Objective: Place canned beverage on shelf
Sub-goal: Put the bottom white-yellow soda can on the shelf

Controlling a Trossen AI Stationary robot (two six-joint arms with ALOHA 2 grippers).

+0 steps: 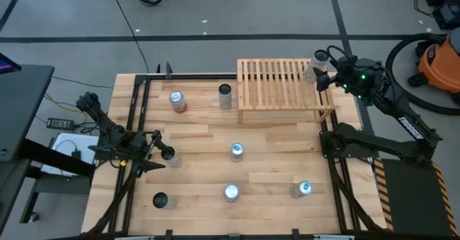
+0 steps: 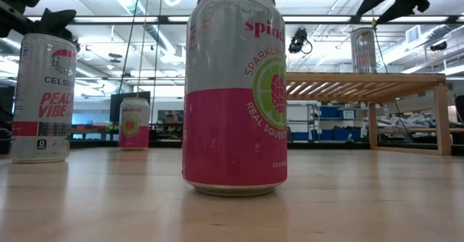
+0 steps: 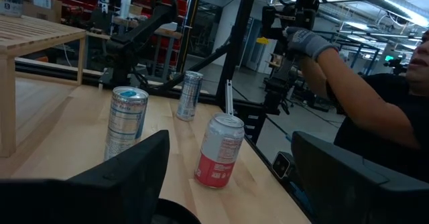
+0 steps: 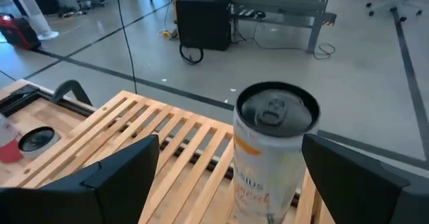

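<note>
Note that the right end effector (image 4: 228, 177) stands at the far right corner of the shelf (image 1: 280, 82), its fingers spread wide on either side of a can (image 4: 271, 150) that rests upright on the slats; neither finger appears to touch the can, so treat it as released rather than gripped. The can sits near the shelf's outer edge, most likely because that corner is the nearest reach for the right arm, and it leaves the rest of the rack free for further cans. The shelf itself is a low, light-wood rack with many narrow parallel slats, much wider than any can, set on the far right part of the table (image 1: 208, 175). The can on it has a black top with a pull tab, a pale body and orange lettering. The left end effector (image 1: 159, 155) waits low over the left side of the table, just beside a dark-topped can (image 1: 170, 156); its fingers stand partly apart and hold nothing. Several other cans remain upright on the table, among them a pink-and-grey one (image 2: 234, 90) close to the low camera. Beyond the table edge, in the left wrist view, a person's gloved hand (image 3: 307, 43) works at separate equipment, well apart from both arms.
</note>
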